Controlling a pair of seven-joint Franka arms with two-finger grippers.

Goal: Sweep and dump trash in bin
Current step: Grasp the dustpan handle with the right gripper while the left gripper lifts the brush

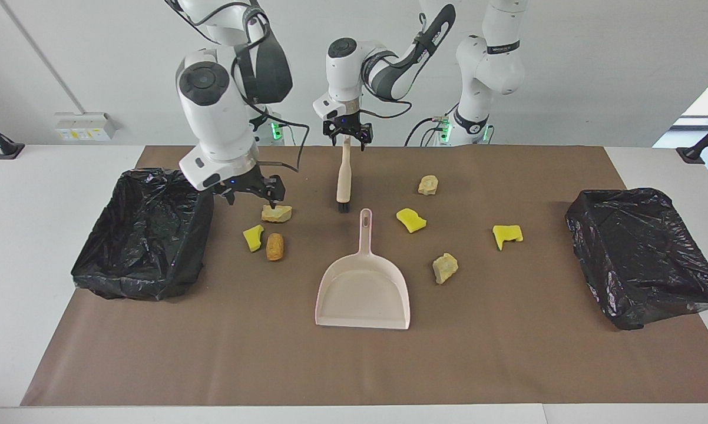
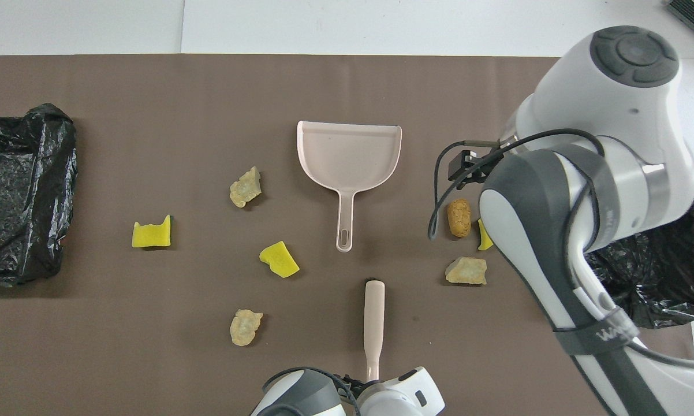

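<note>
Several pieces of trash lie on the brown mat: tan chunks [image 1: 276, 213] [image 1: 428, 184] [image 1: 445, 268], yellow sponge bits [image 1: 252, 237] [image 1: 411, 219] [image 1: 507, 234] and an orange-brown chunk [image 1: 275, 246]. The pink dustpan [image 1: 363, 288] lies in the middle, its handle toward the robots. The beige brush [image 1: 345, 174] lies nearer the robots, bristles toward the dustpan. My left gripper [image 1: 347, 136] is open, its fingers straddling the end of the brush handle. My right gripper [image 1: 252, 194] is open and raised, beside the bin [image 1: 148, 232] at the right arm's end.
A second black-lined bin [image 1: 642, 253] stands at the left arm's end of the table. The brown mat [image 1: 507, 353] covers most of the table. From overhead the right arm's body hides its gripper and part of one sponge bit [image 2: 484, 236].
</note>
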